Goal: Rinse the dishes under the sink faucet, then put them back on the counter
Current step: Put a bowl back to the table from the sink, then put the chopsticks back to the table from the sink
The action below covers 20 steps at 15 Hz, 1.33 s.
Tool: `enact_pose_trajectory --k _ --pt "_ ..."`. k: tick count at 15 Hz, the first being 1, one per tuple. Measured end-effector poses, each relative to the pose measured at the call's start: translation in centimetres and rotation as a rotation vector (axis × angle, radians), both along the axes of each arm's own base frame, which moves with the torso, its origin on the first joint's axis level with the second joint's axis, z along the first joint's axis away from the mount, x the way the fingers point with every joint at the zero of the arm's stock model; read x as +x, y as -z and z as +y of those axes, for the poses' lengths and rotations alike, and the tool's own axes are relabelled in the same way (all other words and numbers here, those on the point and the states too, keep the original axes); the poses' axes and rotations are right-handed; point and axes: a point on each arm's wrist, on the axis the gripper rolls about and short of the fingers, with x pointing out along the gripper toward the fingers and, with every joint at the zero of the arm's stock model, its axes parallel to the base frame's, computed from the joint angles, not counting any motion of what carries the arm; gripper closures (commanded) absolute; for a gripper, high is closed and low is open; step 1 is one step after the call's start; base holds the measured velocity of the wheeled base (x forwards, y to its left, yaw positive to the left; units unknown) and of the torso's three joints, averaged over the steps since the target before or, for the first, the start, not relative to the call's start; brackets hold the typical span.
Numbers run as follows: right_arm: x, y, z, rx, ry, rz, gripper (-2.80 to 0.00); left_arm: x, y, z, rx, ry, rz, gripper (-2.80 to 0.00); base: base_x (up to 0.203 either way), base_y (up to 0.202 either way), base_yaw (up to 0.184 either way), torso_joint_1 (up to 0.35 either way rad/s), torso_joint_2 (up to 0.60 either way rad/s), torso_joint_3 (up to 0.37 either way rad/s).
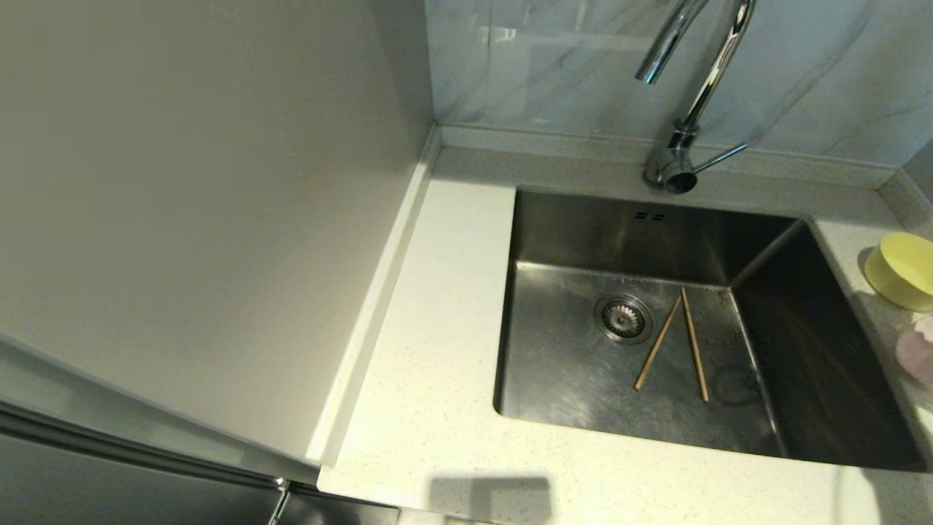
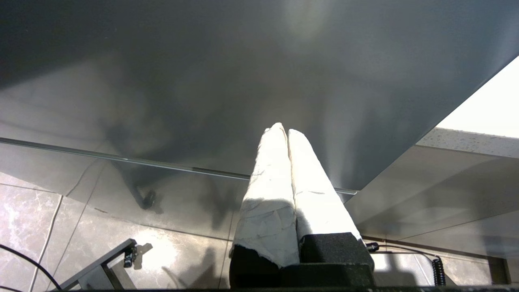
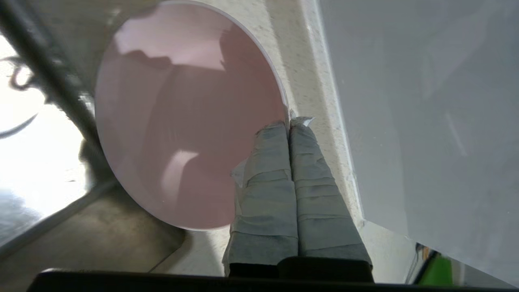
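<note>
— Pale pink is most of what the right wrist camera shows: the pink bowl (image 3: 182, 117) is upright, and the right hand (image 3: 290, 123) has its taped fingers (image 3: 267, 178) pressed together on the rim.

— So it is gripping the bowl?

— Yes, the rim is pinched between the fingertips. The bowl is over the speckled stone surface (image 3: 308, 105), just beside the low raised edge where the grey wall panel begins.

— And from the head camera?

— The pink bowl (image 1: 917, 356) is cut off by the picture's right side, at the right edge of the surface (image 1: 444, 292), past the sink (image 1: 824, 350). The yellow bowl (image 1: 902, 270) stands upright just behind it, toward the back right corner. The two chopsticks (image 1: 674, 343) lie on the sink floor beside the round drain (image 1: 624, 318), their far tips close together and their near ends spread apart.

— The faucet?

— The faucet (image 1: 700, 87) rises from the back edge of the surface behind the sink, its lever pointing right. Its arch runs out of the picture.

— The left hand?

— The left hand (image 2: 284, 132) is closed on nothing, fingertips touching, below the surface in front of a dark cabinet front (image 2: 202, 81), with floor tiles (image 2: 32, 211) underneath. Neither arm is visible from the head camera, and whether the pink bowl touches the surface is hard to make out.
</note>
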Motion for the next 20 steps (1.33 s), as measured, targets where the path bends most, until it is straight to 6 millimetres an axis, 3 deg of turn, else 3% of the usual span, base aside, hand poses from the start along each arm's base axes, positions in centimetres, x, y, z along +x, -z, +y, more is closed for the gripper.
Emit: enact_pose_trajectory --k 6,7,16,18,20 --pt "0.2 1.3 -2.8 0.018 0.084 0.020 0.00 0.0 0.0 0.0 0.000 0.001 0.000 0.00 0.000 0.000 0.000 0.000 0.00 0.000" --pt "0.2 1.5 -3.0 0.021 0.089 0.028 -2.80 0.0 0.0 0.0 0.000 0.000 0.000 0.00 0.000 0.000 0.000 0.000 0.00 0.000" --pt "0.4 1.4 -3.2 0.027 0.088 0.016 -2.80 0.0 0.0 0.0 0.000 0.000 0.000 0.00 0.000 0.000 0.000 0.000 0.00 0.000" --pt "0.5 0.5 -2.6 0.062 0.018 -0.049 -2.80 0.0 0.0 0.0 0.000 0.001 0.000 0.00 0.000 0.000 0.000 0.000 0.00 0.000" --pt "0.7 -0.9 -0.9 0.078 -0.130 -0.130 -2.80 0.0 0.0 0.0 0.000 0.000 0.000 0.00 0.000 0.000 0.000 0.000 0.00 0.000"
